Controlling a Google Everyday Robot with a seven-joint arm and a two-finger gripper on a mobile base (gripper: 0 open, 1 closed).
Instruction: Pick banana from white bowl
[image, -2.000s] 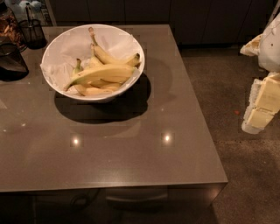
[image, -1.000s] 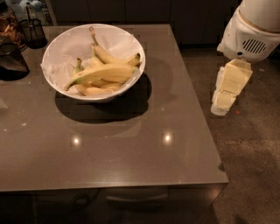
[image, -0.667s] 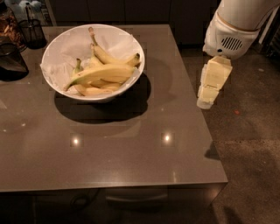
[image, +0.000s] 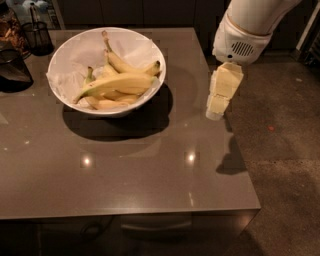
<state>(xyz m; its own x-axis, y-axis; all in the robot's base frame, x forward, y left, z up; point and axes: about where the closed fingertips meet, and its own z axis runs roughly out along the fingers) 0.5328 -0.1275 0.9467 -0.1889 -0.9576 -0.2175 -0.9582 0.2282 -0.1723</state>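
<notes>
Camera view: gripper (image: 215, 113) hangs above the right edge of the table (image: 150, 180), well apart from the white bowl (image: 118, 112).
The banana (image: 120, 82) lies across the other bananas in the paper-lined bowl, unheld. The gripper points downward; whether it is parted or closed cannot be told. A dark glass container (image: 12, 70) stands left of the bowl.

here comes the tool (image: 216, 111), swung in from the far right, now hanging over the surface's (image: 150, 175) right edge, nearer the white bowl (image: 137, 100).
</notes>
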